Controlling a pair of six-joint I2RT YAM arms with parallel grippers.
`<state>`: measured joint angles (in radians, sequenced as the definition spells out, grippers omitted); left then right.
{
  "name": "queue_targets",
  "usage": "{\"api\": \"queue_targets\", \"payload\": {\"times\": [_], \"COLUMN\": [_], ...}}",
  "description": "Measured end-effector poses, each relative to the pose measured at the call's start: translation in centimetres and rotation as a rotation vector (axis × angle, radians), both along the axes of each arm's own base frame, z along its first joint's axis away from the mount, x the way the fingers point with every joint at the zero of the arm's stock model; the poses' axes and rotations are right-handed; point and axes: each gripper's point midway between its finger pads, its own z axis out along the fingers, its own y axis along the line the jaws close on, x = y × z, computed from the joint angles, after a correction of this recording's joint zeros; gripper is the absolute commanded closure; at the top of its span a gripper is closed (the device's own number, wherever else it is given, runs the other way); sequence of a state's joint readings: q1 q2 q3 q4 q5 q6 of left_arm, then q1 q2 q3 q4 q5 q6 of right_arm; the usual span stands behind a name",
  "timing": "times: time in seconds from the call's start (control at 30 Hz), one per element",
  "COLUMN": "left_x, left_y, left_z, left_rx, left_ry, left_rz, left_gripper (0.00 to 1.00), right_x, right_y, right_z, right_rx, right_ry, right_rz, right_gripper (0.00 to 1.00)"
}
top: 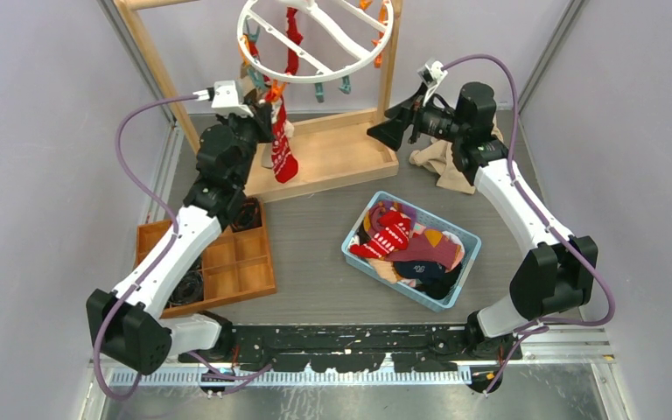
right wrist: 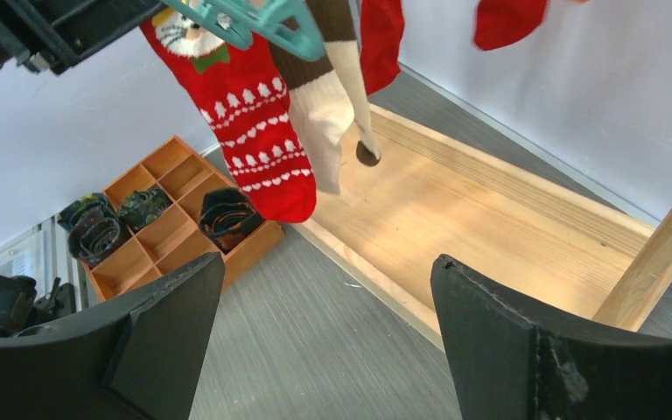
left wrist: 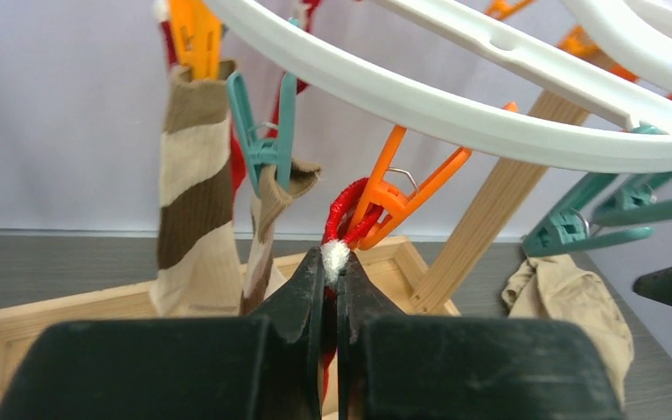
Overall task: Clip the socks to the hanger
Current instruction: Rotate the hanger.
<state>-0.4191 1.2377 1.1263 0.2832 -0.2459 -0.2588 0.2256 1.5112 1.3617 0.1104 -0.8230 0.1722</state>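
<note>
Left wrist view: I count one hanger (left wrist: 455, 114) with five socks at its ring: two tan-and-brown socks (left wrist: 194, 192) and three red socks (left wrist: 343, 206). From the top, one blue basket (top: 385, 276) at 4 o'clock holds a heap of socks (top: 402, 236), red, purple and dark. One wooden tray (top: 227, 284) at 8 o'clock holds dark rolled things (top: 188, 287) in some compartments. My left tool (left wrist: 334, 289) is pinched together on a red sock's cuff, which touches an orange clip (left wrist: 402, 188). My right tool (right wrist: 328, 262) stands wide apart, holding nothing, at 5 o'clock from the ring.
</note>
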Motion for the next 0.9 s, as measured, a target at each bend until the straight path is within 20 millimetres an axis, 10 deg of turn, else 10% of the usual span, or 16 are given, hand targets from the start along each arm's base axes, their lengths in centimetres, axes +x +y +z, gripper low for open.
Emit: {"api": "queue_targets", "payload": {"times": [0.47,0.9], "left_x": [2.7,5.5], "left_y": [7.3,7.5], "left_z": [-0.2,-0.7], "left_rx": [0.014,-0.017], "left_ry": [0.043,0.071], "left_rz": [0.063,-0.002], "left_gripper": [1.00,1.00], "right_x": [-1.8,-3.5], "right_y": [-0.1,-0.5], "right_z": [-1.7,-4.9], "right_rx": [-0.064,-0.161], "right_ry": [0.033,0.075], "right_rz": [0.056,0.111], "right_gripper": [0.06,0.06]}}
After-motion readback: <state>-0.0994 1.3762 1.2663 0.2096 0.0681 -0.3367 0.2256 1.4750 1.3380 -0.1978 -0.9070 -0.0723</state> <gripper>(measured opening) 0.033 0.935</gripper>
